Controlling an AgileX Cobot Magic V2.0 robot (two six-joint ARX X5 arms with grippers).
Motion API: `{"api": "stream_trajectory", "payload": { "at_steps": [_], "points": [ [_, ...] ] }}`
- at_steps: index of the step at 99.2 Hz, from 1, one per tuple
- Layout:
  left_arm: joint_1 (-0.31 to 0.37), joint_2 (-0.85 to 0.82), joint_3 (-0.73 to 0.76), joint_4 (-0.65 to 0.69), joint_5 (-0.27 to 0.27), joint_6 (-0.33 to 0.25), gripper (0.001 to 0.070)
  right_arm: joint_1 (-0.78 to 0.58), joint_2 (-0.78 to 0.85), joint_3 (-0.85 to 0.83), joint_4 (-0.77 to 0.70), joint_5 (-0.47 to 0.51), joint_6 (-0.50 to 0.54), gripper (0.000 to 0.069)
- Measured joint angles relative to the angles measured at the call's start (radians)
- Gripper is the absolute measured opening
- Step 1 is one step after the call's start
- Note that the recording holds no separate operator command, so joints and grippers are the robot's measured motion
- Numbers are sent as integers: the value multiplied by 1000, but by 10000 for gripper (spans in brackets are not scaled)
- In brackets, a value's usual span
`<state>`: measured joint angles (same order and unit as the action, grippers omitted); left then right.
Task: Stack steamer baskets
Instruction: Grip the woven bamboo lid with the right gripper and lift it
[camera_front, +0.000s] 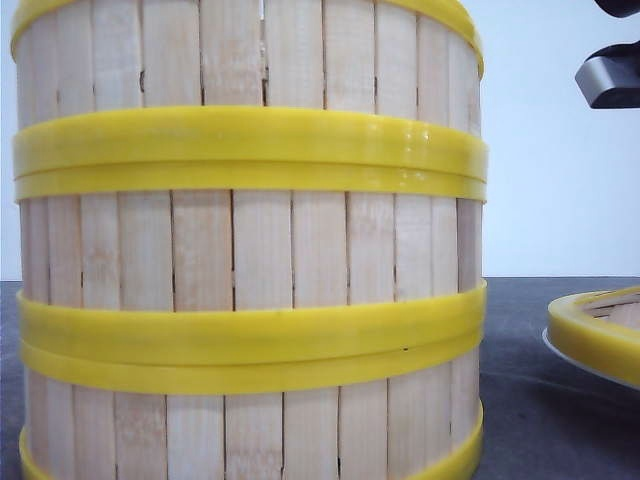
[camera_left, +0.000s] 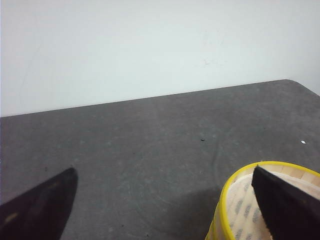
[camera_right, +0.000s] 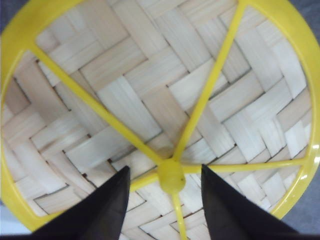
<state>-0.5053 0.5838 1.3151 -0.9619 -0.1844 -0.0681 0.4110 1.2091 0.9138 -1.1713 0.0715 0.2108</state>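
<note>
Filling the front view's left, three baskets (camera_front: 250, 250) stand stacked; another (camera_front: 600, 335) waits on a plate (camera_front: 560, 358) at lower right, right gripper (camera_right: 164, 200) open above its hub, left gripper (camera_left: 165, 200) spread wide.

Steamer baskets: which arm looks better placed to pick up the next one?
Probably right. The right gripper hangs open directly over a woven piece, jaws either side of its yellow hub; the left gripper only straddles a basket's rim.
</note>
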Motion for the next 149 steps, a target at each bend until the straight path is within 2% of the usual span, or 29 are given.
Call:
{"api": "stream_trajectory", "payload": {
  "at_steps": [30, 51, 64, 85, 95, 119, 134, 149],
  "points": [
    [0, 0, 0, 0, 0, 0, 693, 0, 34, 2, 0, -5, 5, 252],
    [0, 0, 0, 1, 0, 0, 693, 0, 51, 11, 6, -8, 5, 202],
    [0, 0, 0, 1, 0, 0, 693, -2, 52, 11, 10, -10, 6, 143],
    [0, 0, 0, 1, 0, 0, 693, -5, 52, 12, 11, -15, 6, 119],
    [0, 0, 0, 1, 0, 0, 693, -5, 50, 16, 10, -17, 4, 57],
    [0, 0, 0, 1, 0, 0, 693, -8, 52, 28, 2, -24, -4, 54],
    [0, 0, 0, 1, 0, 0, 693, -15, 70, 99, -34, -48, -5, 52],
    [0, 0, 0, 1, 0, 0, 693, -23, 72, 285, -122, -47, -13, 52]
  ]
}}
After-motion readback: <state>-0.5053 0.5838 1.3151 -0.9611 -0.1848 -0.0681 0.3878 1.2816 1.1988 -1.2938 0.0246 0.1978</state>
